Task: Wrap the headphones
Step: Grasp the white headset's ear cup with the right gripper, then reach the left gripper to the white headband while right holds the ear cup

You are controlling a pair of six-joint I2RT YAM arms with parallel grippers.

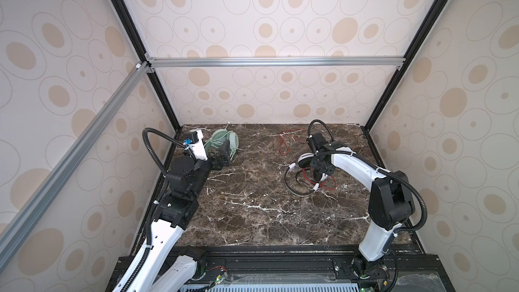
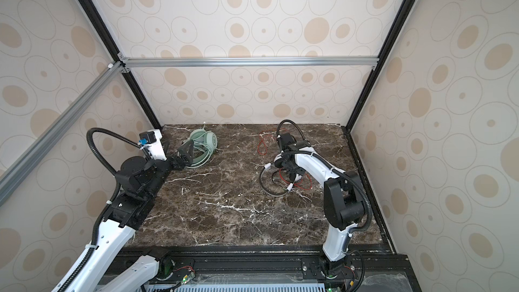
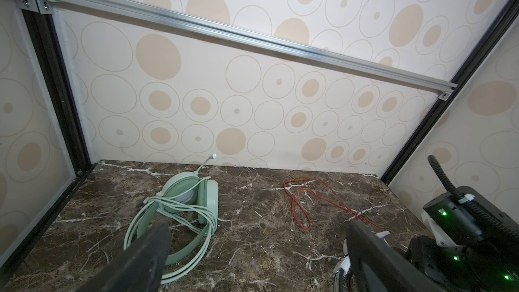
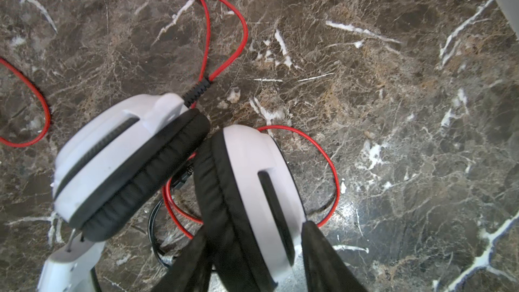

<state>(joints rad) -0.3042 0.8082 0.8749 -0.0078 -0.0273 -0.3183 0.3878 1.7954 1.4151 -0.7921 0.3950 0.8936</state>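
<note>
Left jaws are spread wide apart and nothing is held between them. Their two black fingers (image 3: 151,248) are seen high over the desk (image 1: 252,220), just in front of the mint-green headset (image 3: 193,192); no contact with it is seen. Right jaws are placed around one ear cup (image 4: 252,164) of the white-and-black headset (image 4: 112,150), with one finger (image 4: 317,248) at the white shell side and one at the black cushion side. Whether the cup is pressed or only enclosed cannot be told.

Two headsets are counted on the desk. In both top views the mint-green one (image 1: 229,140) is lying at the far left corner, close to the back wall. Its pale green cable (image 3: 210,220) is laid in several loops across the headband, and one thin microphone stalk (image 3: 206,161) is pointing up toward the wall. The white-and-black one (image 2: 269,181) is lying on the right half of the desk, under the right arm (image 1: 356,164), well apart from the green one. Its two ear cups are lying side by side and are touching at the cushions. One red cable (image 4: 208,37) comes out of the other cup; loose loops of it are spread beside the cups and farther toward the back wall (image 1: 283,144).
</note>
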